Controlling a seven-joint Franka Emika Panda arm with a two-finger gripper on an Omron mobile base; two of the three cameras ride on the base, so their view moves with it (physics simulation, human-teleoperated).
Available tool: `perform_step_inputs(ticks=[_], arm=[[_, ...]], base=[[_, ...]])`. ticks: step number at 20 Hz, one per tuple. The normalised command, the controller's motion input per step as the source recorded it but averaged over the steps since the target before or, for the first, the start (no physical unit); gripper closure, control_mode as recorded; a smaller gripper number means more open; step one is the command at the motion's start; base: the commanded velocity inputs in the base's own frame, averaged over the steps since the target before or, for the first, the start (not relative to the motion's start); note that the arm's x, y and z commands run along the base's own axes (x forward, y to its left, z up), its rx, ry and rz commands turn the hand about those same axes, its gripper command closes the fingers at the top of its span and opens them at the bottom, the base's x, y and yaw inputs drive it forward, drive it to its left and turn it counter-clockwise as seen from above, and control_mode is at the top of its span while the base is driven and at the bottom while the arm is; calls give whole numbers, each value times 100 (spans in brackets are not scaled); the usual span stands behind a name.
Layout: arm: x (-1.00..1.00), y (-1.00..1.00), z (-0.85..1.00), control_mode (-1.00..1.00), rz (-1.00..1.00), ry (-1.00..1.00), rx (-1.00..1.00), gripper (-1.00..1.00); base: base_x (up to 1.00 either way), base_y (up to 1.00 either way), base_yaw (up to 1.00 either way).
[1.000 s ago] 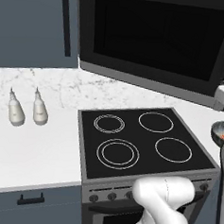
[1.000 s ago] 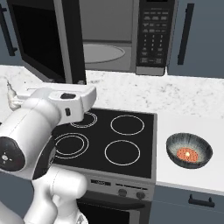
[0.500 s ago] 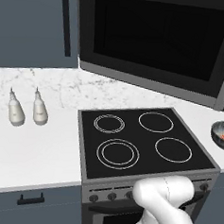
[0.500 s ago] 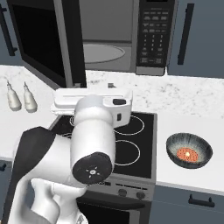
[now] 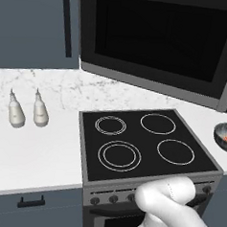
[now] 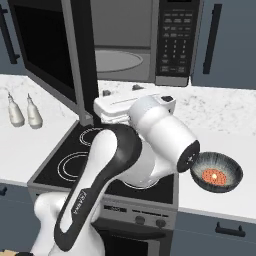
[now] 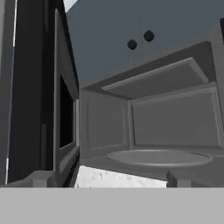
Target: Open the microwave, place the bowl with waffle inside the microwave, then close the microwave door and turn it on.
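While the wide black microwave door (image 6: 50, 55) stands swung open, the released end effector (image 7: 107, 179) faces the grey microwave (image 7: 148, 131) inside; the round dark ribbed bowl (image 6: 217, 172) with orange waffle (image 6: 214, 176) sits right of the microwave, on the white surface (image 6: 220, 120).

My base cams look down from left and right rear, sharing the stovetop (image 5: 147, 144). Hand cam faces close into the microwave (image 7: 153, 127).
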Motion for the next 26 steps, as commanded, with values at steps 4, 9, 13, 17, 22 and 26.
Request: perform_step_inputs(ticks=[4,9,13,17,22,26], arm=[[63,0,-14,-100,37,0,0,-100],[24,26,-11,-100,19,-1,-1,-100],[-3,61,0,-100,6,0,-4,-100],[-11,52,0,-100,8,0,-2,-100],[-53,46,0,-100,19,0,-2,-100],[-96,74,0,-100,17,0,-6,-100]], base=[[0,0,0],[0,0,0],[0,0,0],[0,0,0],[0,0,0],[0,0,0]])
